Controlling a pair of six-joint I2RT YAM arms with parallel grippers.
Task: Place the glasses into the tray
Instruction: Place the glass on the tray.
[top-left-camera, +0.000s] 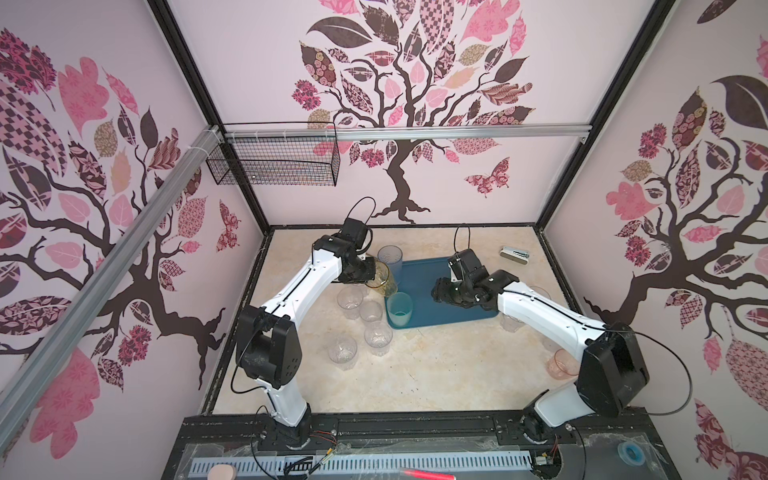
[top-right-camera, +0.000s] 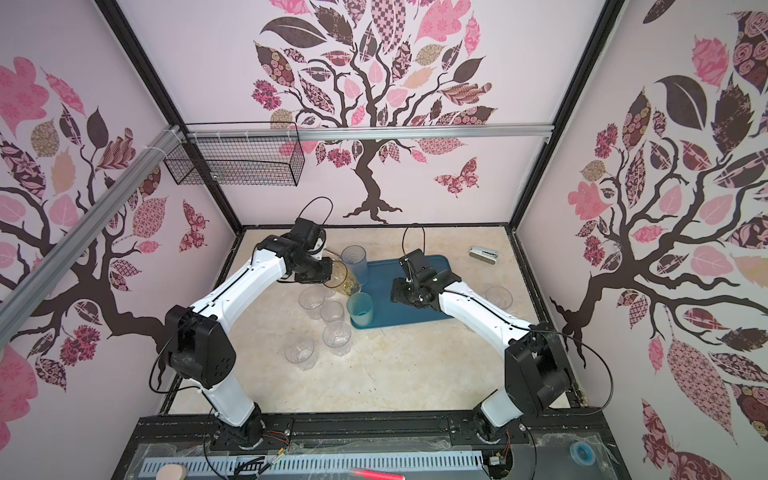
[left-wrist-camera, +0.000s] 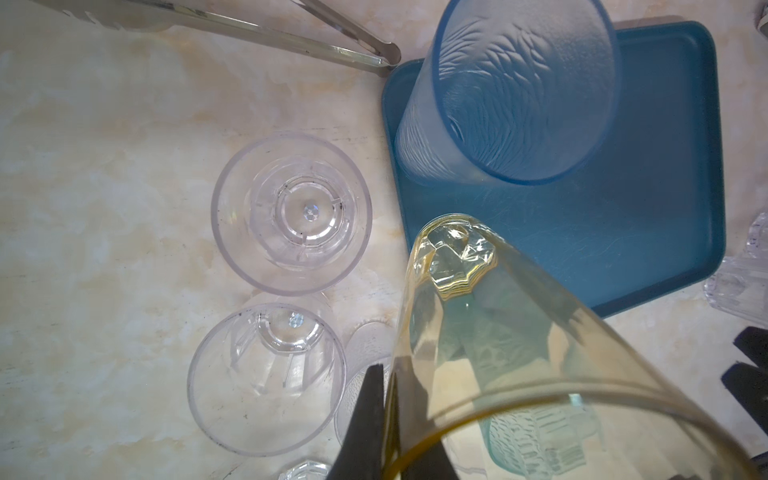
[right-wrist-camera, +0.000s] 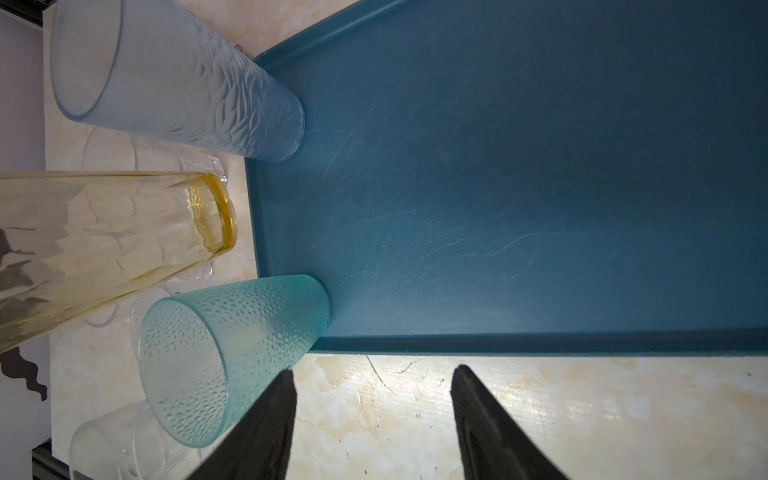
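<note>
Left gripper pinches one amber glass; right gripper spread, empty.
On tray: one blue glass, one teal glass; four clear glasses show at its 8 o'clock.

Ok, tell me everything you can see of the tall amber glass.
The tall amber see-through faceted tumbler is empty and tilted, its thick base pointing at the dark teal-blue plastic tray's edge, between the frosted blue tumbler and the dotted teal tumbler. The left claw pinches its rim wall, one finger inside. Whether its base touches anything is unclear.
</note>
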